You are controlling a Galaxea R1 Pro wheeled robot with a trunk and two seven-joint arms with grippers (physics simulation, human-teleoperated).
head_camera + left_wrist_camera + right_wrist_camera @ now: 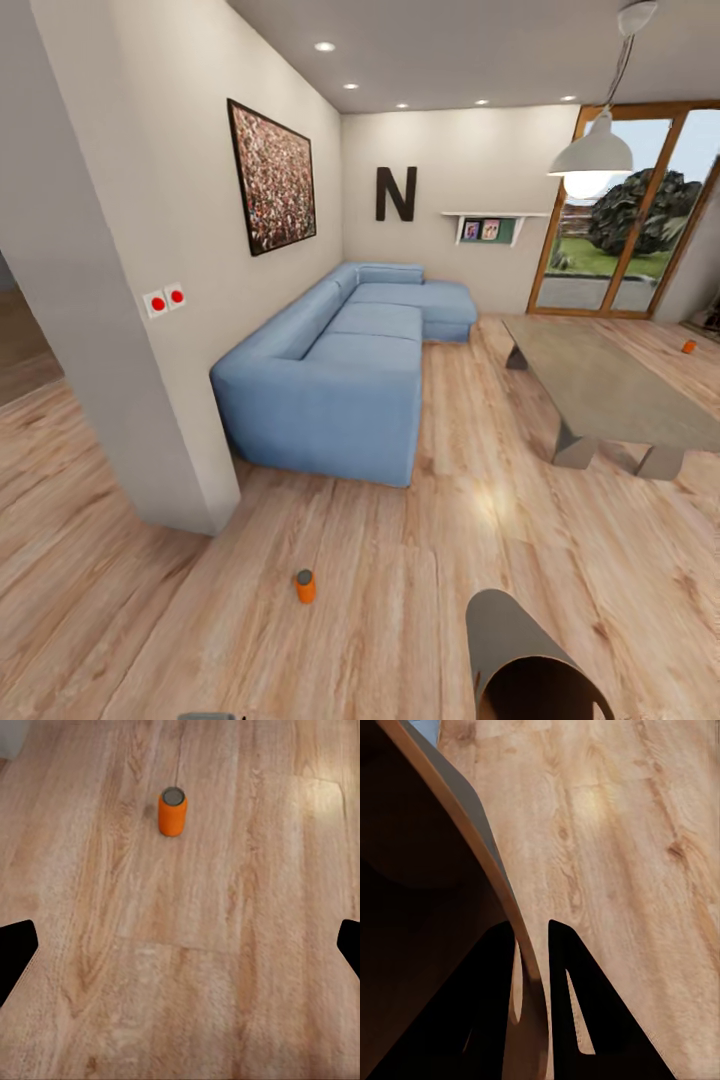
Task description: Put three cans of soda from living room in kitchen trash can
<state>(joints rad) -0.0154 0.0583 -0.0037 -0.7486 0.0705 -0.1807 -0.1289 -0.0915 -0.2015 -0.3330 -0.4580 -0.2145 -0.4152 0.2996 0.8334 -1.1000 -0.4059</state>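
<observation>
The robot faces the living room, with its blue sofa (340, 385) along the wall and a low grey tabletop (610, 385) to the right; an orange soda can (305, 586) stands upright on the light wood floor (400, 600), near the corner of the white wall (120, 330); a second orange can (689, 346) sits on the floor far off by the glass doors, beyond the tabletop. The left hand (180, 945) hangs short of the nearer can (172, 811), its fingers spread wide apart and holding nothing; the right hand (534, 945) is clamped on the rim of the trash can (525, 660), one finger inside the coppery wall and one outside; the bin is held tilted.
</observation>
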